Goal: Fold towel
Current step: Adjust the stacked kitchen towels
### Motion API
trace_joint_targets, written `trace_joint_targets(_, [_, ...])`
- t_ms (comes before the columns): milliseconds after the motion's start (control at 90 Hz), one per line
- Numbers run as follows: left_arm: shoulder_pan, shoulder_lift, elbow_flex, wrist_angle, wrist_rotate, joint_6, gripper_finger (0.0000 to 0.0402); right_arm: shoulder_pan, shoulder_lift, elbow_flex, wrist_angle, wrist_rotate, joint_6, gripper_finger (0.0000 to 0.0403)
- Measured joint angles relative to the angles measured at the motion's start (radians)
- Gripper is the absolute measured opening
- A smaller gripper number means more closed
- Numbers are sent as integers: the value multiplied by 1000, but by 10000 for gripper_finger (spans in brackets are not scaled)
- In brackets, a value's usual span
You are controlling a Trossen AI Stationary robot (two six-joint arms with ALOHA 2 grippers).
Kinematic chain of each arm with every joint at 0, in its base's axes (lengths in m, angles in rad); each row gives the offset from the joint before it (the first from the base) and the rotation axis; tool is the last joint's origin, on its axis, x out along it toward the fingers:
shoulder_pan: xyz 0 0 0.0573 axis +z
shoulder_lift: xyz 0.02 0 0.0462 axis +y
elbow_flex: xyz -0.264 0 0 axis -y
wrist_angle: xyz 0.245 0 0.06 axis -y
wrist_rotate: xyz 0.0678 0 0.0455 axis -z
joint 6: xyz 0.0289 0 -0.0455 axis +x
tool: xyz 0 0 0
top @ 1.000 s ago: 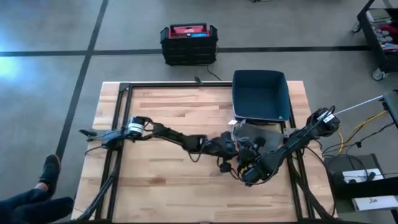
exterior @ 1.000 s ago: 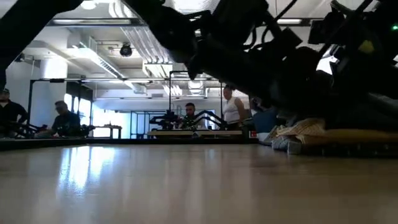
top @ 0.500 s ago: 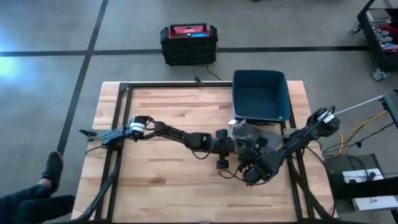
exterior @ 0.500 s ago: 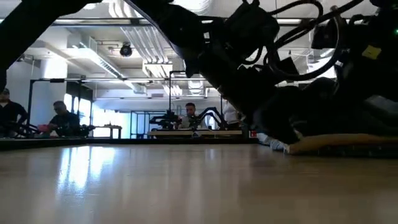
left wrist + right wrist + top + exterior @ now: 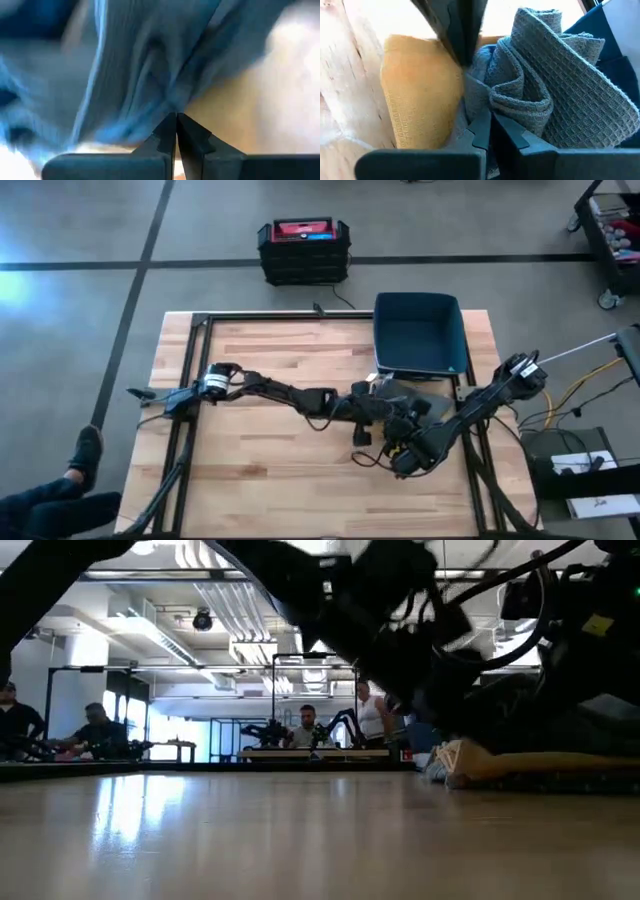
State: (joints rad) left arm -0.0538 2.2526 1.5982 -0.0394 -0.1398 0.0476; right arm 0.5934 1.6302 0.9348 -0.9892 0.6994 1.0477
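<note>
Both grippers pinch the towel near the right edge of the table, just in front of the bin.

The left gripper (image 5: 372,408) reaches in from the left, fingers pressed together on a fold of the grey towel (image 5: 555,85); broad bare wooden table (image 5: 250,470) lies behind it. Just right, the right gripper (image 5: 398,432) has its fingers nipped on the same cloth. The towel is waffle-weave, bunched in soft rolls, part over a flat yellow cloth (image 5: 420,100); its long axis cannot be told. The dark blue bin (image 5: 420,330) lies just beyond both grippers.
</note>
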Motion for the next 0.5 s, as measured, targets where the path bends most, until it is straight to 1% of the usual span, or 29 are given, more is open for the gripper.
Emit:
trace_joint_targets(167, [-9, -28, 0, -193, -10, -12, 0, 0, 0, 1, 1, 0, -11, 0])
trace_joint_targets(222, [-20, -45, -1, -222, -9, -40, 0, 0, 0, 11, -1, 3, -12, 0])
trace_joint_targets(300, [-35, -65, -3, -217, -9, -57, 0, 0, 0, 41, 26, 31, -33, 0])
trace_joint_targets(378, [-46, -87, -3, -196, -8, -57, 0, -4, 0, 64, 105, 61, -105, 0])
trace_joint_targets(500, [-53, -131, -3, -234, -4, -57, 0, -22, 9, 67, 329, 37, -254, 0])
